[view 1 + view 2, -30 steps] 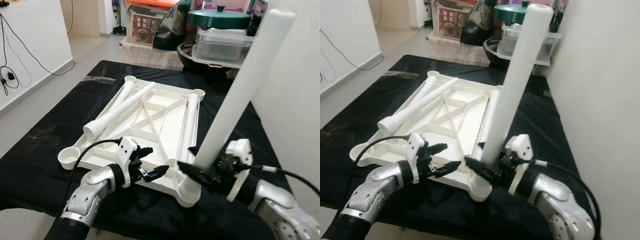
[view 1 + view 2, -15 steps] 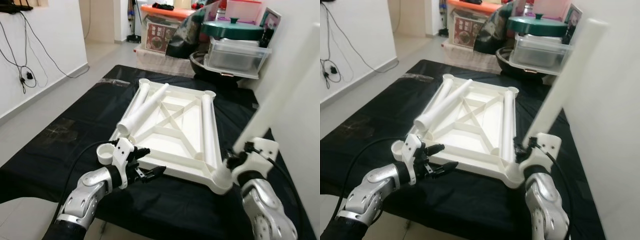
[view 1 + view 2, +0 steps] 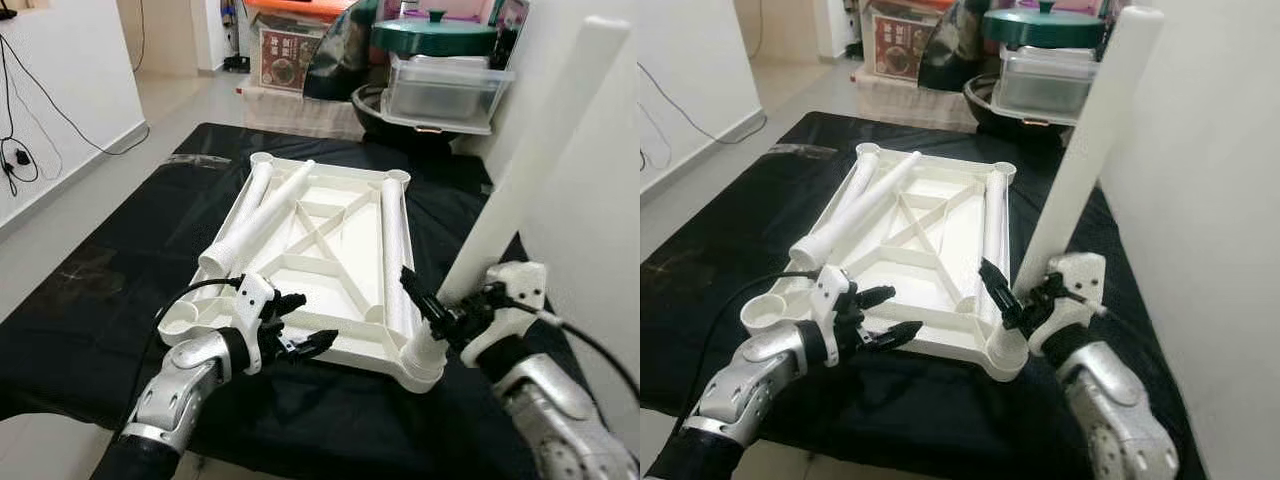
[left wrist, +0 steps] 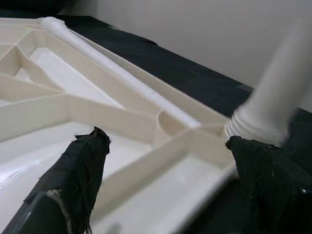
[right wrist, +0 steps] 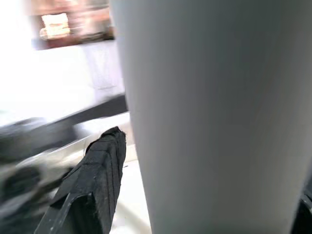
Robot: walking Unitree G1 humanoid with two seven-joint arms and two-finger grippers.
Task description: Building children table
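Observation:
A white plastic tabletop (image 3: 322,203) lies upside down on a black cloth. Two loose white legs (image 3: 256,214) lie along its left side, and a third leg (image 3: 393,250) along its right side. A fourth leg (image 3: 530,170) stands up, leaning right, with its foot in the near right corner socket (image 3: 421,366). My right gripper (image 3: 441,297) is open around this leg low down, one finger (image 5: 92,181) beside it. By the tabletop's front rim hangs my left gripper (image 3: 313,322), open and holding nothing, its fingertips (image 4: 83,161) just above the ribs.
A white wall (image 3: 590,260) rises close on the right. Behind the cloth stand a clear bin (image 3: 445,92) with a green lid, boxes and a dark bowl. Cables (image 3: 20,150) hang on the left wall. The cloth's front edge (image 3: 330,440) is close to me.
The head view has shifted. My right gripper is open around the standing leg in the near right corner, now with one finger showing left of it. The left gripper stays open at the front rim.

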